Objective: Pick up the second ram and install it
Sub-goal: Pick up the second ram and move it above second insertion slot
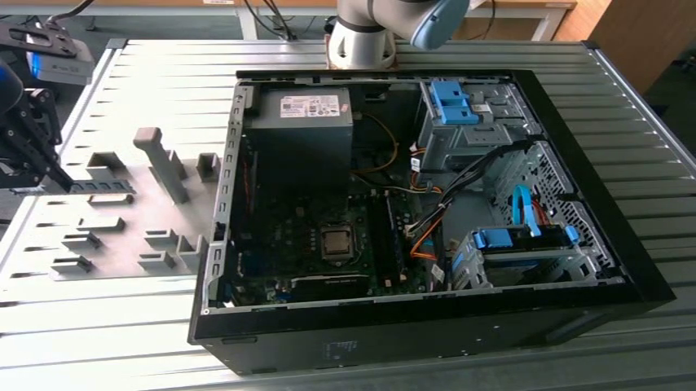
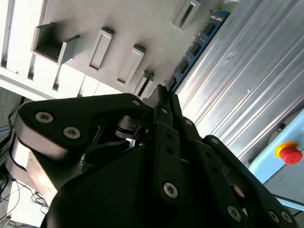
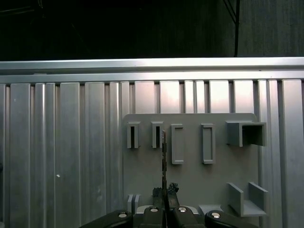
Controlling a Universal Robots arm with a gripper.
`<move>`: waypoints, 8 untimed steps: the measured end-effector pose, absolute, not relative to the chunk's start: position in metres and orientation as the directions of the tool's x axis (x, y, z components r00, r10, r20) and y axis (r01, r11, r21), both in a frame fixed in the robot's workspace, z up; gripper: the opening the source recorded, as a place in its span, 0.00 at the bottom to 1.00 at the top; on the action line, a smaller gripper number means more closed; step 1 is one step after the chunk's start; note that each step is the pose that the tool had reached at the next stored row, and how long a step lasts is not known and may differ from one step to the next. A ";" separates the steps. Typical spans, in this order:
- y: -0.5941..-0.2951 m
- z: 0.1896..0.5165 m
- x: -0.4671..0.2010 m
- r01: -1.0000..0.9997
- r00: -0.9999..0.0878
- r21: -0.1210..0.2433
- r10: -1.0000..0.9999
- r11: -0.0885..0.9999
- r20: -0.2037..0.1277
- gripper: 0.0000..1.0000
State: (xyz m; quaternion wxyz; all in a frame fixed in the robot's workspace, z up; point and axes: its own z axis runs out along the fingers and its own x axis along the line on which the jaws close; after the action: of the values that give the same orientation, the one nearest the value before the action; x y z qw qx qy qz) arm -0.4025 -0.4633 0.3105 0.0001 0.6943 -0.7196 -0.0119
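Ram (image 2: 194, 47) between tool (image 2: 162, 94) fingertips

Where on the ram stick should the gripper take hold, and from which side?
Pinch its two flat faces across the thin upper edge, coming down from above. The ram stick is held on edge in the gripper, so that edge faces up. The gripper is shut near the middle of it.

Strong light rakes the ribbed table (image 1: 609, 106), with washed-out glare at the exterior view's left around the grey fixture plate (image 1: 120, 244). The inside of the computer case (image 1: 435, 326) lies in dim shadow. In the second wrist view the gripper (image 2: 161, 92) is a dark mass against the grey plate. In the first wrist view the far background is black, and the clamped second ram (image 3: 164, 156) shows as a thin dark edge.
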 end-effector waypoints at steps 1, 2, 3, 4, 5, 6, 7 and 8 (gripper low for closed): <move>-0.463 0.311 -0.402 -0.999 -0.036 0.017 -0.999 0.036 -0.016 0.14; -0.463 0.311 -0.402 -0.999 -0.036 0.017 -0.999 0.036 -0.016 0.14; -0.463 0.311 -0.403 -0.999 -0.036 0.017 -0.999 0.036 -0.016 0.14; -0.463 0.312 -0.402 -0.999 -0.036 0.017 -0.999 0.036 -0.016 0.14; -0.463 0.313 -0.402 -0.999 -0.036 0.017 -0.999 0.036 -0.016 0.14; -0.463 0.314 -0.402 -0.999 -0.036 0.017 -0.999 0.036 -0.016 0.14; -0.463 0.315 -0.402 -0.999 -0.036 0.017 -0.999 0.036 -0.016 0.14; -0.463 0.316 -0.402 -0.999 -0.036 0.017 -0.999 0.036 -0.016 0.14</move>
State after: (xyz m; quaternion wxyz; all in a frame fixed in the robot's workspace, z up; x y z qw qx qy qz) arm -0.4025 -0.4633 0.3162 0.0001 0.6943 -0.7196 -0.0119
